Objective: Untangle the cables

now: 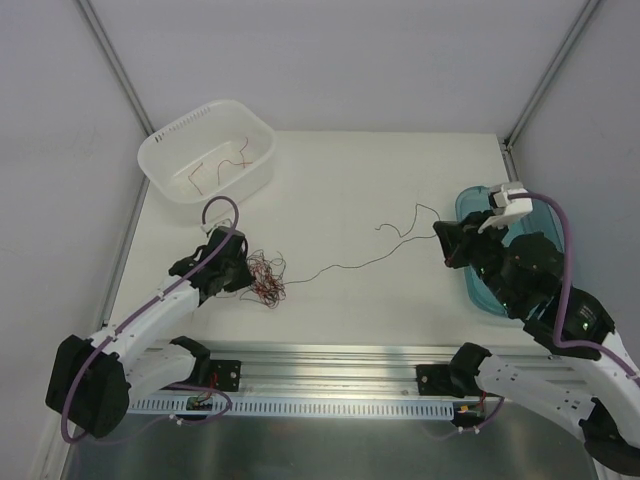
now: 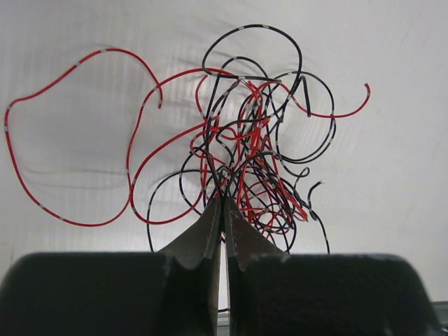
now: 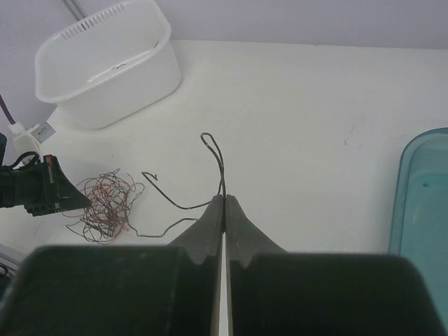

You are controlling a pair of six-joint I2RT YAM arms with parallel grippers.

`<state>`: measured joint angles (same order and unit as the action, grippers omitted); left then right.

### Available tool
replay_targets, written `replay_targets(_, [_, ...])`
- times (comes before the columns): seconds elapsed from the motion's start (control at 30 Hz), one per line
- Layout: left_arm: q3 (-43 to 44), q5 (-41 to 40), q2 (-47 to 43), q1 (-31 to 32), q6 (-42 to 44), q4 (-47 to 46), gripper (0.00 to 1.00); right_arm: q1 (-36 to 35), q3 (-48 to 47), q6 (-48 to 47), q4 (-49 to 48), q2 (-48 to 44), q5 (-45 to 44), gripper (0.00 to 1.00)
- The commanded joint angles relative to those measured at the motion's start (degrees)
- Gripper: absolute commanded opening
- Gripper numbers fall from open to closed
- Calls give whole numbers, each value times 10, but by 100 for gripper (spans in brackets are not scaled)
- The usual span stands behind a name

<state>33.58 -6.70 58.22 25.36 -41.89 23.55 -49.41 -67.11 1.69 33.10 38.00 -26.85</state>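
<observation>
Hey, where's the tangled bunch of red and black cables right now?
In the top view the tangle sits left of centre on the table, right at the left gripper's tips, nearer the arms than the white basket.

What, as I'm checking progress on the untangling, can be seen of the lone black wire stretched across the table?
The lone black wire is hair-thin, dark and curly. It runs across the white table from the red-and-black tangle rightwards to the right gripper, which is shut on it beside a small loop. One free end curls into a hook. It is not yet clear of the tangle.
</observation>
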Motion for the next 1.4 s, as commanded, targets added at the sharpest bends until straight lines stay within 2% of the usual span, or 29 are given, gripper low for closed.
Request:
replay_targets(0.0, [26,-38,20,-19,22,16,0,2,-32,-30,60,-19,-21,1])
replay_targets(0.2, [39,-65,55,-62,25,18,0,2,-133,-50,125,-28,-31,1])
replay_targets(0.6, [107,-118,151,-128,45,22,0,2,-274,-88,185,-8,-18,1])
replay_targets(0.8, [119,-111,195,-179,52,24,0,2,-364,-112,212,-16,-36,1])
replay_targets(1.0, [140,-119,212,-189,61,23,0,-7,-390,-112,239,-22,-43,1])
replay_targets(1.17, [143,-115,218,-231,60,24,0,-14,-398,-112,241,-46,-64,1])
replay_targets(1.27, [146,-97,218,-250,60,25,0,-25,-392,-107,246,-55,-73,1])
replay_targets(1.37, [152,-52,197,-250,73,24,0,-42,-352,-87,269,-41,-38,1])
